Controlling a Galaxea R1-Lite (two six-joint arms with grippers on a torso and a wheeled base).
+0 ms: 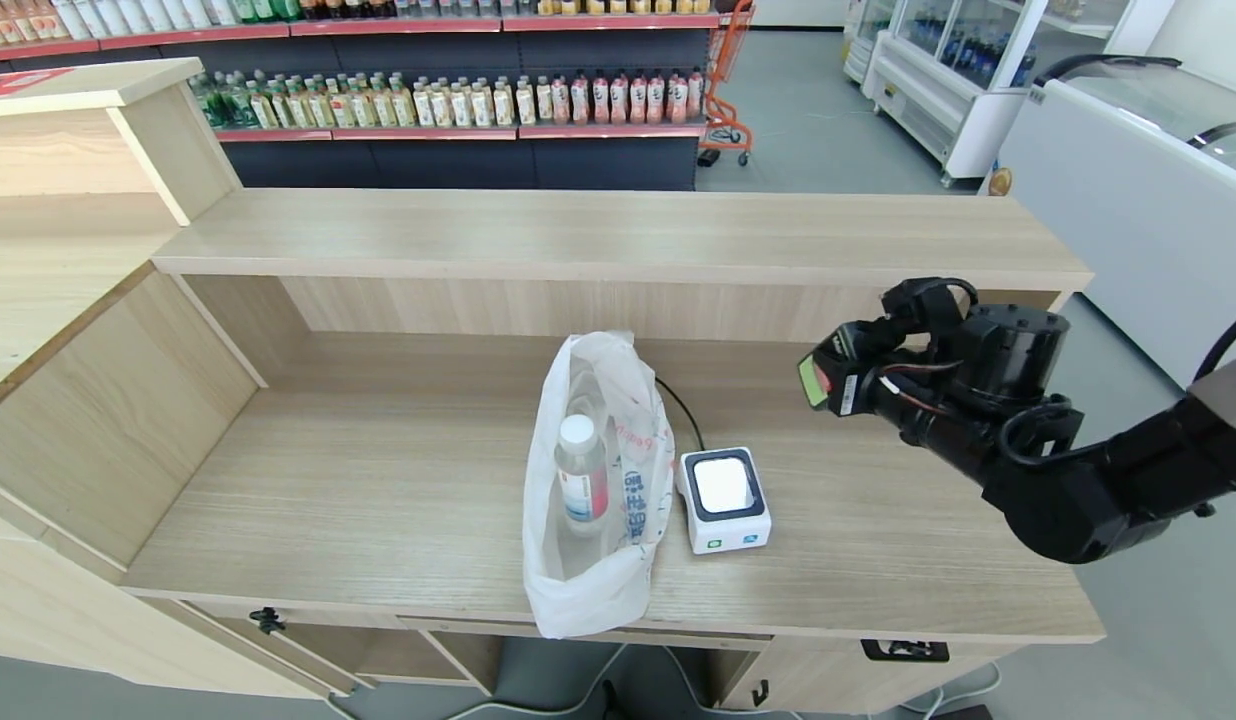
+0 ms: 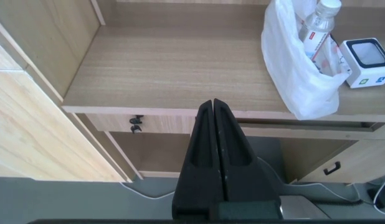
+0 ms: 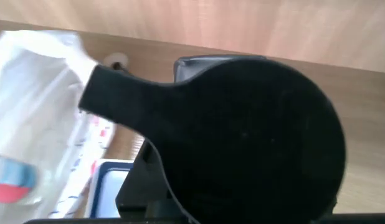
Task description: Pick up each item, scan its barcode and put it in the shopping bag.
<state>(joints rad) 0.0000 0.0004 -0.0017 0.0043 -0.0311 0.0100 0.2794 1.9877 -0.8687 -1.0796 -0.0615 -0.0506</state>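
At a shop checkout, a bottle [image 1: 581, 480] stands upright inside the white bag [image 1: 588, 600], its cap showing just below the open mouth. The scanner [image 1: 725, 497] sits just beside the bag on the robot's right. The right claw [image 1: 838, 378] hangs above the right end of the surface [image 1: 358, 500], well apart from both. It is partly open and most likely has hold of something, and a green-and-red patch at its tip is too small to identify. The left claw [image 2: 213, 102] is pressed fully closed on nothing, raised in front of the surface's near edge.

The likeliest trouble is the bag itself. It is limp, and its lower bulge appears to reach over the front edge, so a downward push or a snag on the film could drag it off. Its narrow mouth could also fold shut under an incoming item, or the bottle could be knocked over. A sweep toward the bag might catch the scanner or its cable [image 1: 683, 410].

The surface is pale wood grain, with a raised ledge [image 1: 618, 235] behind it. Beyond are shelves [image 1: 458, 100] of bottled drinks, an orange cart [image 1: 728, 90] and white freezers [image 1: 1128, 180].
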